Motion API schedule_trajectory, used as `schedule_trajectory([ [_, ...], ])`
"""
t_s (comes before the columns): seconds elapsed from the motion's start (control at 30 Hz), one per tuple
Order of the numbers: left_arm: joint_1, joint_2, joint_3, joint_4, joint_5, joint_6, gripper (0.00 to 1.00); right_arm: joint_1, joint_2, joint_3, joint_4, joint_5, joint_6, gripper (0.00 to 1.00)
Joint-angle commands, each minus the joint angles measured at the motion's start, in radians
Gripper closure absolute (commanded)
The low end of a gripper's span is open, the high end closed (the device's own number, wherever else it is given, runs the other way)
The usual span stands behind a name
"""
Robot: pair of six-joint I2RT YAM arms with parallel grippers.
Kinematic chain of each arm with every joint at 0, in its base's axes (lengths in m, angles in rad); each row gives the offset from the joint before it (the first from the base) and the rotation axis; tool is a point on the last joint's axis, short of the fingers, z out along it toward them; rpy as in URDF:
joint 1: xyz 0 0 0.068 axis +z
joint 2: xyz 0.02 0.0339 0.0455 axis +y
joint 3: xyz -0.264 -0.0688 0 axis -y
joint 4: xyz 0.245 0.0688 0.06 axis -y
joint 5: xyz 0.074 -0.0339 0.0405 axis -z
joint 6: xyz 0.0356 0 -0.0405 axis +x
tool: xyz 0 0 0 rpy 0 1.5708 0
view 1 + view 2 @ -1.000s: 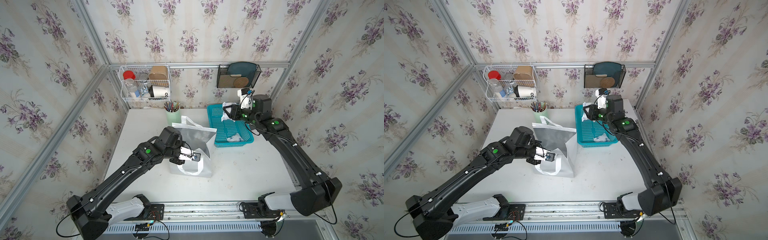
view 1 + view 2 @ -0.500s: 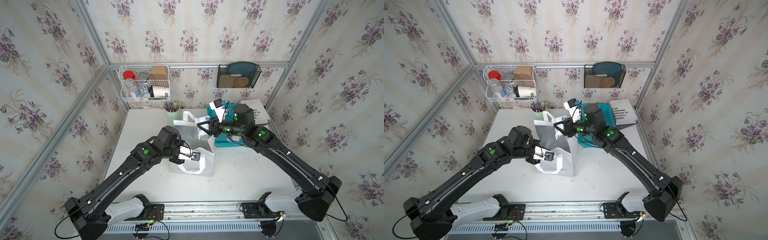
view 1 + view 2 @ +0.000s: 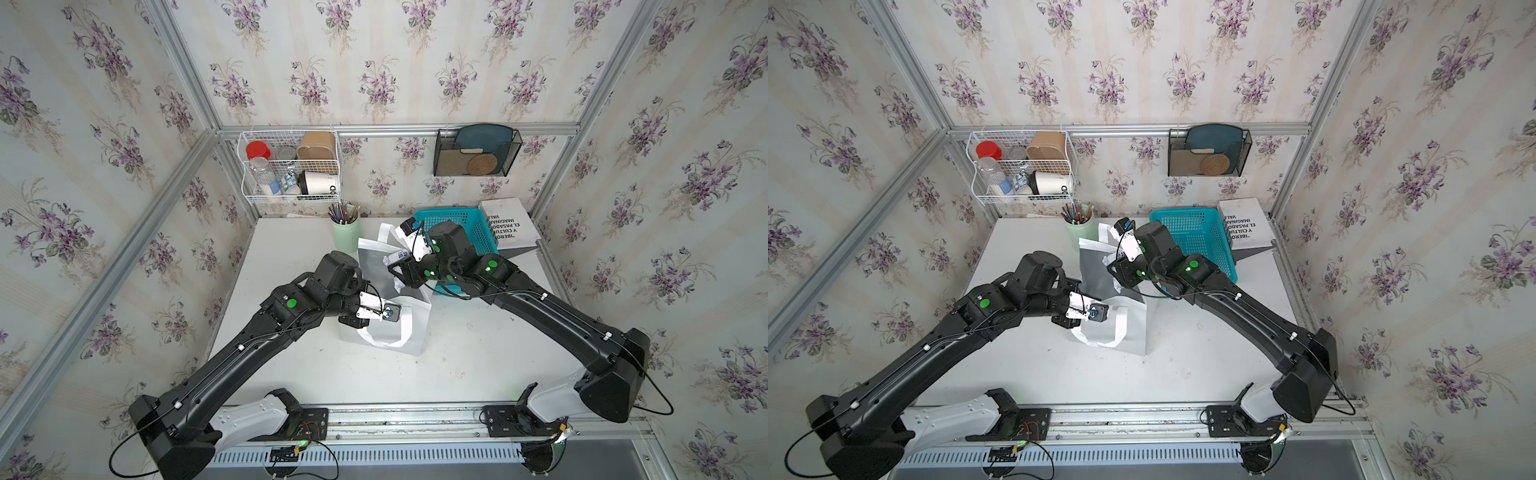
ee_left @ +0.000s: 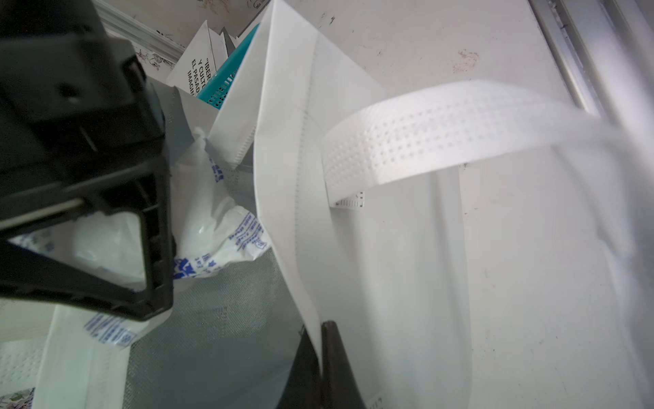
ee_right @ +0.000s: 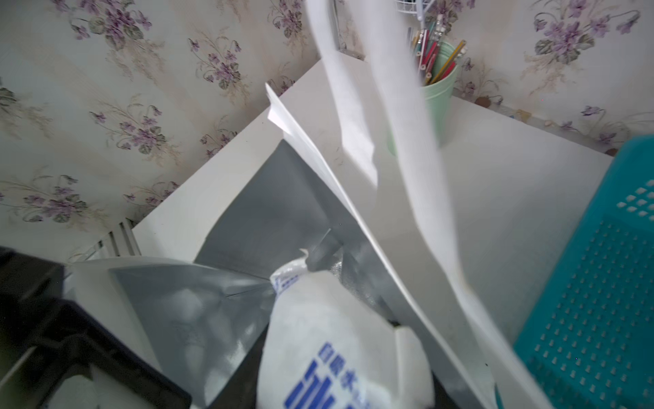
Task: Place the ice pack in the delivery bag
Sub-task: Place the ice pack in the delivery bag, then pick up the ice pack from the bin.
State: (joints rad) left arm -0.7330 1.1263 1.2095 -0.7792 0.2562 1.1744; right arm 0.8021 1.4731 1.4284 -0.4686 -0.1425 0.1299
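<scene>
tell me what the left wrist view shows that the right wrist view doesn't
Only the left wrist view shows the left gripper shut on the bag at its white rim, and the book with black print. Only the right wrist view shows the pencil cup. Both show the ice pack at the bag's open mouth, the silver lining and part of the turquoise basket.

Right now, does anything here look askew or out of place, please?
The book appears to lean tilted beside the basket instead of lying flat, and a white cup lies on its side in the wire rack.
</scene>
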Motion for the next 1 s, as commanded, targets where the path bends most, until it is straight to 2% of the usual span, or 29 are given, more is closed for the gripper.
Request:
schedule_trajectory([
  [0.0,0.001,0.001,0.006,0.016,0.006,-0.007,1.00,0.003,-0.014,-0.004,-0.008,0.030,-0.037,0.53],
  [0.23,0.001,0.014,0.012,0.024,0.009,0.000,1.00,0.003,-0.060,-0.013,0.018,-0.013,-0.055,0.39],
  [0.43,0.001,0.020,0.015,0.028,0.009,0.005,1.00,0.002,-0.082,-0.002,0.052,0.001,-0.040,0.37],
  [0.57,0.002,0.021,0.012,0.033,0.009,0.004,1.00,-0.023,-0.183,-0.068,0.176,0.111,0.026,0.38],
  [0.67,0.001,0.023,0.006,0.038,0.010,0.001,1.00,-0.143,-0.284,-0.178,0.286,0.130,0.169,0.39],
  [0.77,0.001,0.026,0.003,0.042,0.011,0.002,1.00,-0.344,-0.329,-0.292,0.288,0.078,0.301,0.39],
  [0.87,0.004,0.029,0.003,0.041,0.009,0.009,1.00,-0.489,-0.261,-0.317,0.171,-0.018,0.354,0.39],
  [0.97,0.006,0.032,0.004,0.040,0.015,0.012,1.00,-0.534,-0.083,-0.224,-0.039,0.007,0.306,0.38],
])
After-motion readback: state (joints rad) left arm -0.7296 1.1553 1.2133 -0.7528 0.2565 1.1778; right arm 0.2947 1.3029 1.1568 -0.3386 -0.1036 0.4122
